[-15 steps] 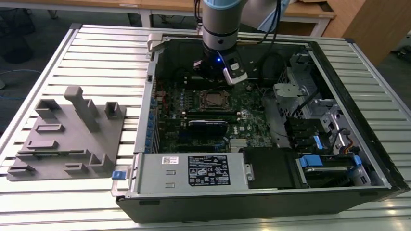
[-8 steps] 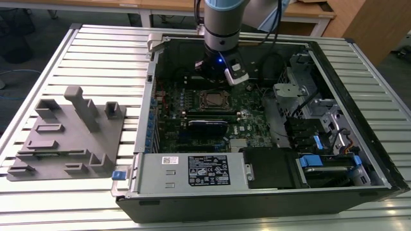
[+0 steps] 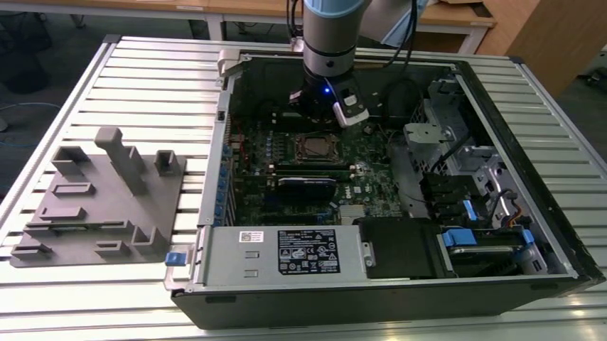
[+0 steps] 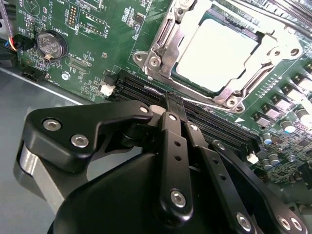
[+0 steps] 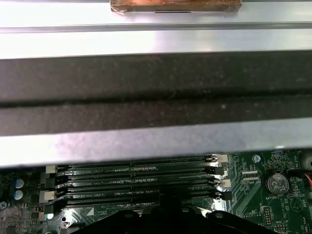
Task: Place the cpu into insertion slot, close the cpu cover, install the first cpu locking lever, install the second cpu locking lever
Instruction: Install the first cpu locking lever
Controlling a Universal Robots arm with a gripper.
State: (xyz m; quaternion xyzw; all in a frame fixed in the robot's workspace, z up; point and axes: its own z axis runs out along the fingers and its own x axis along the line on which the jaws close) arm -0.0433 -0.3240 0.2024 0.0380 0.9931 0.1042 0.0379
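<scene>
The gripper [image 4: 169,100] hangs inside an open computer case [image 3: 531,106], its two black fingers [image 4: 170,146] pressed together with nothing between them. In the second wrist view its tips sit just above the long black memory slots [image 4: 204,124], apart from the socket.

Just beyond the fingertips lies the insertion slot [image 4: 161,48], a square socket with a silvery metal rim. The cpu [image 4: 217,51] is already seated in it, its dull pale top lying flat and level. The cpu cover [image 4: 253,80] appears to be down around the chip, its metal frame bordering the pale top on all sides. Whether either locking lever is latched cannot be told from these pictures.

Judging from this, the work now concerns the levers at the socket's edge. Doing it well likely calls for pressing only on the thin lever wire, keeping the closed tips off the chip's top and off the green circuit board [image 4: 97,58].

The memory slots lie between the gripper and the socket, so a low approach risks catching their white end clips [image 4: 106,89]. A round coin battery [image 4: 51,45] sits to one side, well apart from the socket.

In the exterior view, the arm [image 3: 328,42] reaches down over the far half of the board, near the socket [image 3: 314,147]. Drive bays with blue tabs [image 3: 455,238] fill the case toward the exterior view's right. A grey fixture tray [image 3: 95,206] rests on the slatted table [image 3: 142,71] outside the case, toward the exterior view's left.
</scene>
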